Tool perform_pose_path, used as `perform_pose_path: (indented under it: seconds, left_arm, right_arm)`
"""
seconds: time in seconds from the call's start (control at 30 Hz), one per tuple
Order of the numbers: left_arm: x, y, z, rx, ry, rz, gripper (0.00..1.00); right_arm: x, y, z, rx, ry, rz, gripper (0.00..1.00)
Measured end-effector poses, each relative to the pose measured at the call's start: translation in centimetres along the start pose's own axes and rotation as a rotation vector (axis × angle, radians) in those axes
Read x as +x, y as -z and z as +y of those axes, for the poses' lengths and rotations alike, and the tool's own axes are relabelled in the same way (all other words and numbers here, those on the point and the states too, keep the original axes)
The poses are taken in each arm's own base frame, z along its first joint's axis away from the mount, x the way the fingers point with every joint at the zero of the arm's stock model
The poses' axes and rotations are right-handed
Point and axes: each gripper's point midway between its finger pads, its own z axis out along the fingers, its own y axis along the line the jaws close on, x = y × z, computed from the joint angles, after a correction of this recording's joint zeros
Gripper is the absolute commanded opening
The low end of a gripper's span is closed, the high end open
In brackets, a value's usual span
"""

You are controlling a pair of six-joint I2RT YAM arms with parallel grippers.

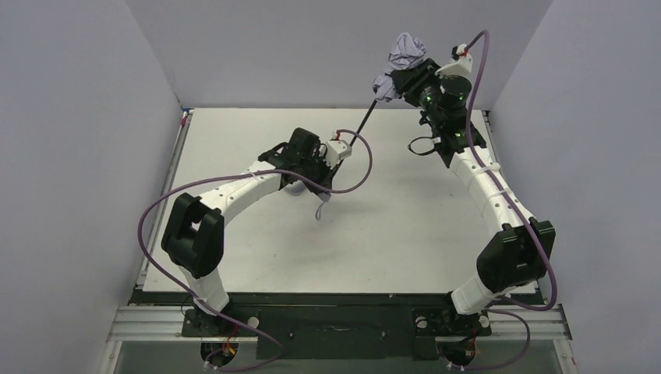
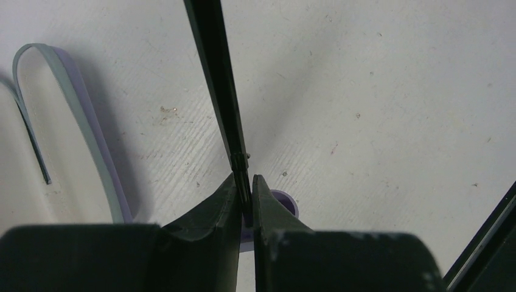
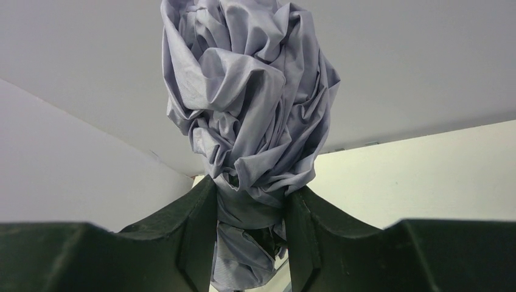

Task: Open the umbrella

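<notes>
One umbrella (image 1: 407, 53) | left pincer (image 2: 244, 182) pinched on shaft (image 2: 216, 73); right pincer (image 3: 252, 201) squeezing bunched canopy (image 3: 249, 91)

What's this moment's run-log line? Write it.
left gripper: shut on shaft | right gripper: shut on bunched canopy | umbrella: not yet open

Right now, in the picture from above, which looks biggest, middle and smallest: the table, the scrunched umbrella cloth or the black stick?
1. table, by far.
2. umbrella cloth, though held up nearer the camera, which may enlarge it.
3. black stick: long but very thin.
</notes>
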Motion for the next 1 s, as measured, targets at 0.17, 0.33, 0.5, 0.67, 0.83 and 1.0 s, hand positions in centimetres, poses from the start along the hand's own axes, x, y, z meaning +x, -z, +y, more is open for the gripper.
perform_pose_path:
  seconds: [0.17,0.33,0.5,0.67,0.83,1.0]
  left_arm:
    - [0.1,-0.1,0.0,-0.003,-0.005,-0.017,0.00]
    - [0.3,0.1,-0.2,-0.011,-0.015,-0.049,0.00]
    - [-0.5,0.0,0.1,-0.020,-0.026,-0.082,0.00]
    - [-0.1,-0.3,0.1,-0.019,-0.025,-0.072,0.00]
    - [-0.4,-0.3,0.1,-0.019,-0.032,-0.080,0.00]
    - [-0.9,-0.2,-0.1,-0.003,-0.014,-0.067,0.07]
  right_arm:
    - [-0.3,-0.1,-0.2,0.009,-0.002,0.005,0.00]
    - [-1.3,-1.4,-0.5,0.010,-0.015,0.017,0.00]
    - [-2.3,-1.9,-0.9,0.019,-0.034,0.014,0.00]
    - [-4.0,-2.0,-0.9,0.020,-0.037,-0.022,0.00]
    - [-4.1,-2.2,-0.8,0.020,-0.040,-0.022,0.00]
    - [-4.2,-2.3,-0.7,0.007,-0.049,-0.033,0.00]
